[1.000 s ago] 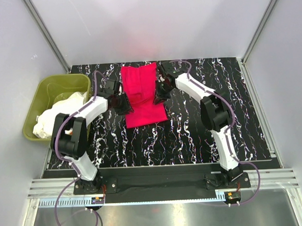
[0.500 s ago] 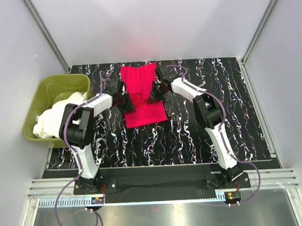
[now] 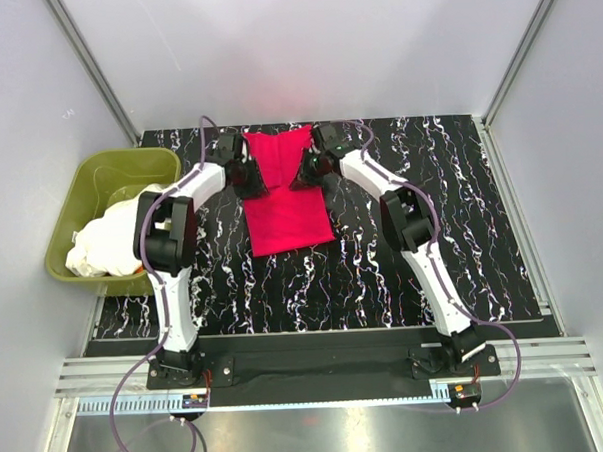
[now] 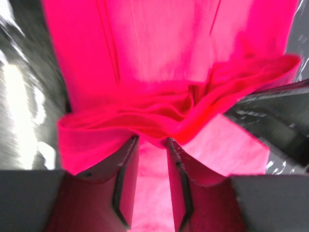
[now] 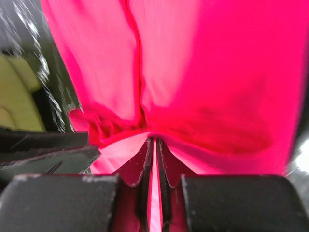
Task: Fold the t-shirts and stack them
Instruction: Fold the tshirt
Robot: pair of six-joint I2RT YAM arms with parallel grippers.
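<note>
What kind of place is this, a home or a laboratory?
Most likely a robot laboratory test cell, not a home. The left arm and right arm are bolted at the near edge of a black marbled table, and plain white panels in metal framing enclose it. A red t-shirt lies on the table.

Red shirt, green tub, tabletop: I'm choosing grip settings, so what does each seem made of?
Red shirt: soft matte cloth; it bunches into folds and shows seams. Green tub: likely moulded plastic, slightly glossy, with smooth rigid walls. Tabletop: hard black surface with white marble-like veining, perhaps printed laminate; the wrist views show glare on it.
</note>
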